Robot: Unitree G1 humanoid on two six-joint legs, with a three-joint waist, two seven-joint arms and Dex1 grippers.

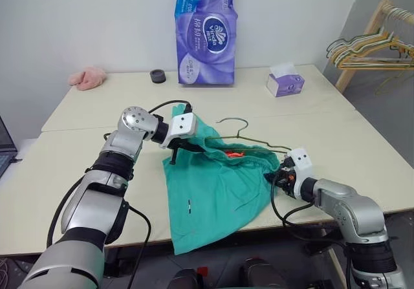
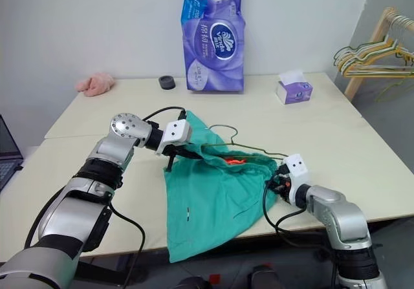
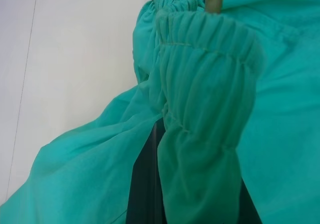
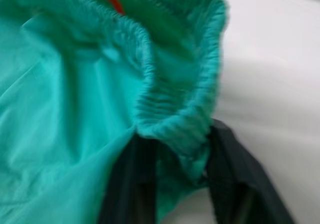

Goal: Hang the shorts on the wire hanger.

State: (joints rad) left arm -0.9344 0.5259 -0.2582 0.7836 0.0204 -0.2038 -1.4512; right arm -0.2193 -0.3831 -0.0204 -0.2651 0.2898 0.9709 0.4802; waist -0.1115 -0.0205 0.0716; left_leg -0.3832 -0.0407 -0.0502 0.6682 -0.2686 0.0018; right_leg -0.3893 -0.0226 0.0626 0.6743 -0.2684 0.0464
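The teal-green shorts [image 1: 217, 192] lie on the table [image 1: 84, 172], with their legs hanging over its front edge. My left gripper [image 1: 179, 149] is shut on the left end of the gathered waistband [image 3: 200, 108], and a dark finger [image 3: 145, 194] shows under the cloth. My right gripper [image 1: 279, 173] is closing on the waistband's right end, with the gathered fold [image 4: 175, 124] between its two black fingers [image 4: 127, 184]. The wire hanger [image 1: 237, 123] lies partly inside the shorts' waist. Its hook is bare and one thin arm runs right along the waistband. The rest of it is hidden by cloth.
At the back of the table stand a tall purple tissue pack [image 1: 206, 33], a small tissue box [image 1: 285, 82], a black roll [image 1: 157, 75] and a pink cloth lump [image 1: 88, 77]. A wooden rack with several hangers [image 1: 372, 46] stands at the right. A laptop edge [image 1: 5, 148] shows at the left.
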